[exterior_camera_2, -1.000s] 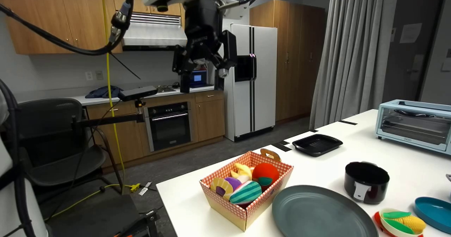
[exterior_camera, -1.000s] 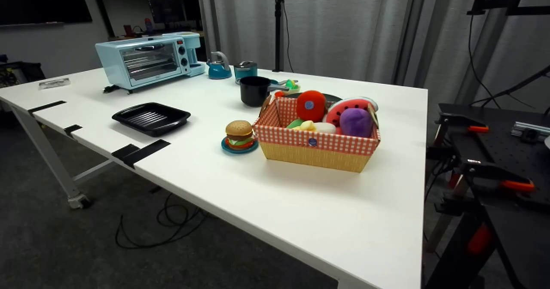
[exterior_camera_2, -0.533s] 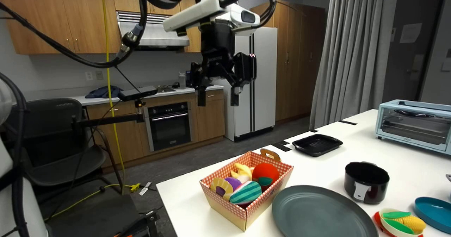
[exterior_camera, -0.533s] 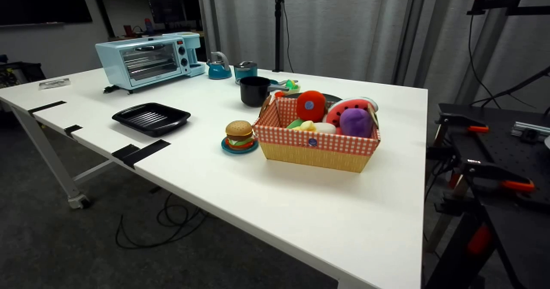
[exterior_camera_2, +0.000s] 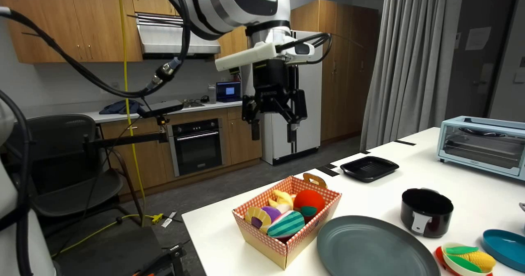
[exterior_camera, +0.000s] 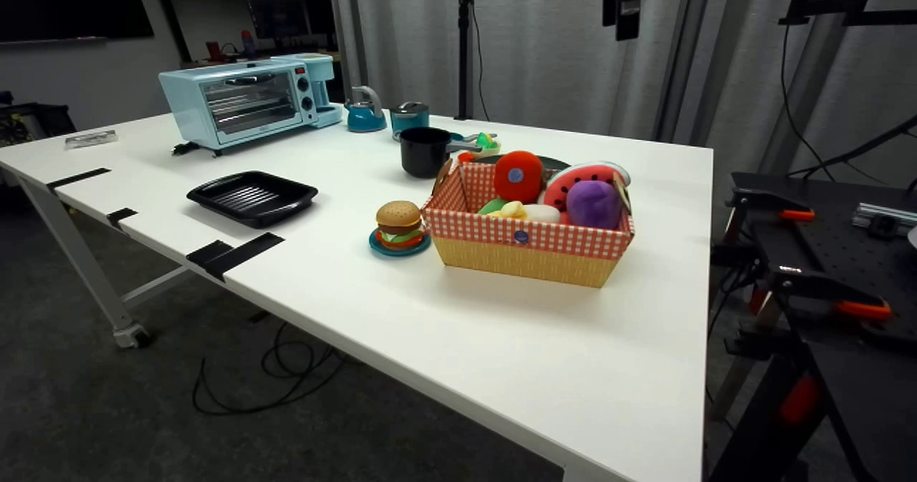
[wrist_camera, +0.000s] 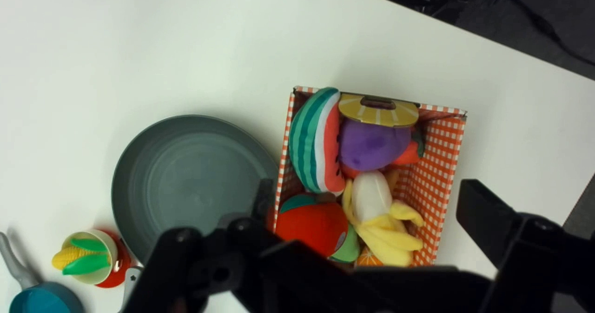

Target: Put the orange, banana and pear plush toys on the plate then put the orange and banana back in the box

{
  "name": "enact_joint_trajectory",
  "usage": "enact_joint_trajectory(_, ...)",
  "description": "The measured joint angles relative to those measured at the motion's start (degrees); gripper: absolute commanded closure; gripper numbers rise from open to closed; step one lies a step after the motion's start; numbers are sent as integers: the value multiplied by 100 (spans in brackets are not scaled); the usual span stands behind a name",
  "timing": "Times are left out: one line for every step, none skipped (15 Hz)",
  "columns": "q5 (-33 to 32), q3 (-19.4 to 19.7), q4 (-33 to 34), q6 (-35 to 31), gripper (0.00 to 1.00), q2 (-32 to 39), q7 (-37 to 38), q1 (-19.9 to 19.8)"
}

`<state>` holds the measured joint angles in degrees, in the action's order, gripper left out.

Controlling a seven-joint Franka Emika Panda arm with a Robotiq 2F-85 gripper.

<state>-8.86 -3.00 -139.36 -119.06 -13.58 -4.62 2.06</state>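
The gripper (exterior_camera_2: 273, 134) hangs well above the gingham-lined box (wrist_camera: 439, 159), its jaws wide apart. By the wrist view's clock, centred on that box, the orange plush (wrist_camera: 368, 258) shows, partly hidden, at six o'clock, beside the peeled banana plush (wrist_camera: 386, 231); a green plush (wrist_camera: 349, 249), too covered to identify, lies between six and seven. Just outside at nine sits the round grey plate (wrist_camera: 186, 178). Farther off, in an exterior view, the black square dish (exterior_camera_2: 369, 168) lies at two.
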Motion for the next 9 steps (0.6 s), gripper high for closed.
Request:
enact_joint_trajectory(-40, 0, 51, -139, 0, 146, 25, -2)
enact_joint_trajectory(-102, 0, 113, -260, 0, 297, 56, -5)
enact_joint_trajectory(-182, 1, 179, -376, 0, 455, 92, -9)
enact_joint_trajectory(-260, 2, 250, -477, 0, 607, 134, -14)
enact_joint_trajectory(-333, 6, 324, -572, 0, 764, 171, -20)
enact_joint_trajectory(-420, 13, 403, -665, 0, 921, 210, -24)
enact_joint_trajectory(-507, 23, 479, -753, 0, 1080, 256, -27)
enact_joint_trajectory(-578, 35, 557, -835, 0, 1236, 297, -27)
enact_joint_trajectory(-643, 46, 634, -905, 0, 1390, 341, -28)
